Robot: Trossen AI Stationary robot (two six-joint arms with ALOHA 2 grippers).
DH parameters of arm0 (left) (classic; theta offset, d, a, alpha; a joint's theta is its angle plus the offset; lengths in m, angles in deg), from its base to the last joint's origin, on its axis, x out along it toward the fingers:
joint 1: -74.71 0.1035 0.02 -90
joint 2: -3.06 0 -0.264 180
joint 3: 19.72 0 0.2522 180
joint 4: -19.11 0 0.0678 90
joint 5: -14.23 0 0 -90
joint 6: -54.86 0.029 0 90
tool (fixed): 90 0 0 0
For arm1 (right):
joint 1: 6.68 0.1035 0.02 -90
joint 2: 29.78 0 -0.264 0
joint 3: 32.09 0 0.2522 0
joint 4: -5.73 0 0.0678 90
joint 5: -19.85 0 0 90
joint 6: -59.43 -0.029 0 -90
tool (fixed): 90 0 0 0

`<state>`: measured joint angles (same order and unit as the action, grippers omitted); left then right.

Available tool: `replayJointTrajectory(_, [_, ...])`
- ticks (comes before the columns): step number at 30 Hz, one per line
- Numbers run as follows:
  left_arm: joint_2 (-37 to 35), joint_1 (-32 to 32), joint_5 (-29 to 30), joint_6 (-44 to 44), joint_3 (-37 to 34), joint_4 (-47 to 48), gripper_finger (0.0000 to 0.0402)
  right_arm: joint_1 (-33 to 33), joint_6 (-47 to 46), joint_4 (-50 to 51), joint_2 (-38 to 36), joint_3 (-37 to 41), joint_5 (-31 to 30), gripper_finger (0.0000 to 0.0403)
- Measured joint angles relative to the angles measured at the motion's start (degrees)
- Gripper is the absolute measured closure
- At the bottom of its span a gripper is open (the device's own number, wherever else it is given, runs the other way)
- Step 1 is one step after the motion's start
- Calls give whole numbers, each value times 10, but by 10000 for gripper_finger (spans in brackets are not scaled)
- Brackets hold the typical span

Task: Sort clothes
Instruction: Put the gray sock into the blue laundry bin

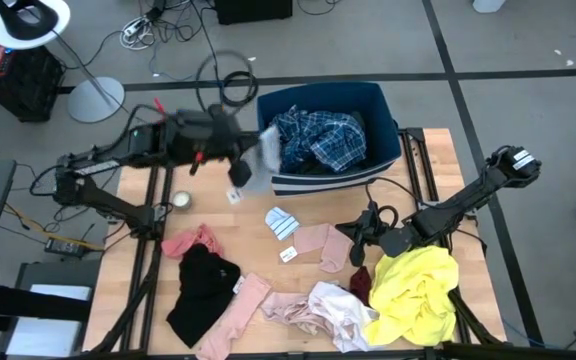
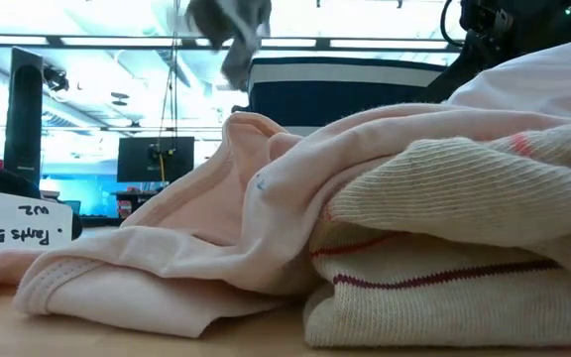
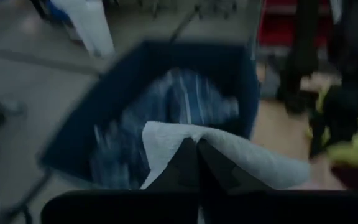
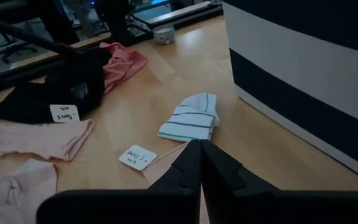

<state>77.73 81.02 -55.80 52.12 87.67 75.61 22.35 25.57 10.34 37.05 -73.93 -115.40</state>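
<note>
My left gripper (image 3: 197, 149) is shut on a pale grey garment (image 1: 258, 160) in the air over the near left corner of the navy bin (image 1: 388, 150). Blue plaid clothes (image 1: 318, 135) lie in the bin. The garment also shows in the low view (image 2: 231, 30). My right gripper (image 4: 199, 148) is shut, at the right edge of a pale pink garment (image 1: 318, 245) on the table. A black garment (image 1: 203, 290), a salmon one (image 1: 193, 240), a yellow one (image 1: 418, 290), a maroon one (image 1: 360, 285) and a striped white piece (image 1: 283, 222) lie on the table. My left gripper pinches the pale grey garment at a fold or edge (image 3: 191, 134) between its two fingers. The cloth drapes to both sides of the fingertips and hangs clear of the table, with a paper tag (image 1: 235, 195) dangling below it. My right gripper's shut fingertips are at the pale pink garment's edge (image 4: 166, 167); I cannot tell whether they touch it.
A heap of pale pink and cream clothes (image 1: 323, 310) lies at the near edge and fills the low view (image 2: 414, 198). Paper tags (image 4: 138, 157) lie among the clothes. A small bowl (image 1: 180, 200) stands near the left arm. Bare wood (image 1: 428, 170) lies right of the bin.
</note>
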Motion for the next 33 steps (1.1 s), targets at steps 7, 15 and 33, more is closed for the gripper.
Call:
replayJointTrajectory(7, [117,65,-26,87,165,-2,401,0,0,-1,0,0,0,397])
replayJointTrajectory(15, [205,128,-29,95,199,11,397,0,0,0,0,0,0,395])
replayJointTrajectory(33, [346,151,-167,37,168,113,313,0,5,0,0,0,26,397])
